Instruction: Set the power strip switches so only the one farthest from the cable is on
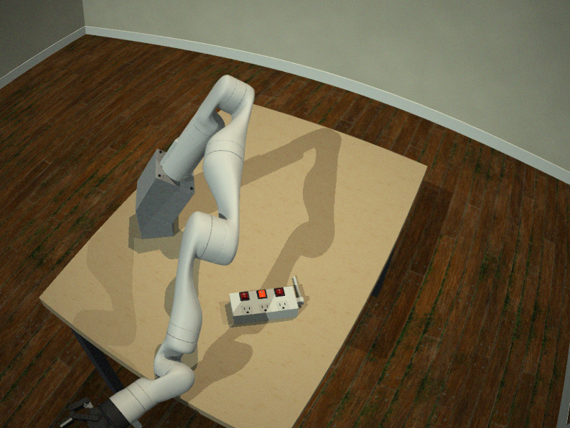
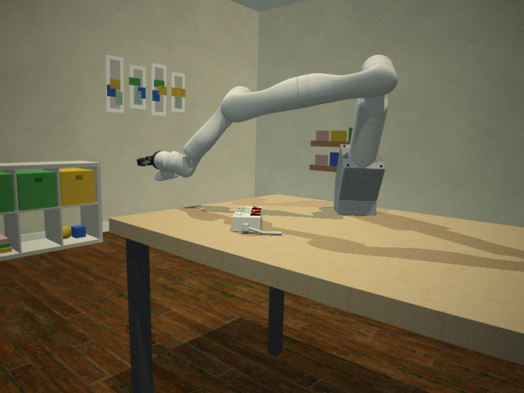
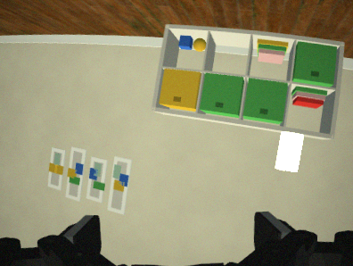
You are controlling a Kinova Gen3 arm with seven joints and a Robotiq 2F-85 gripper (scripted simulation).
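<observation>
I see my gripper (image 2: 141, 161) hanging out past the bench (image 1: 349, 193) edge with jaws spread and nothing between them. Above the power strip (image 1: 264, 305) the air is open; only its cable stub (image 1: 297, 289) sticks out at one end. The arm's grey pedestal (image 1: 159, 202) stands well apart.
</observation>
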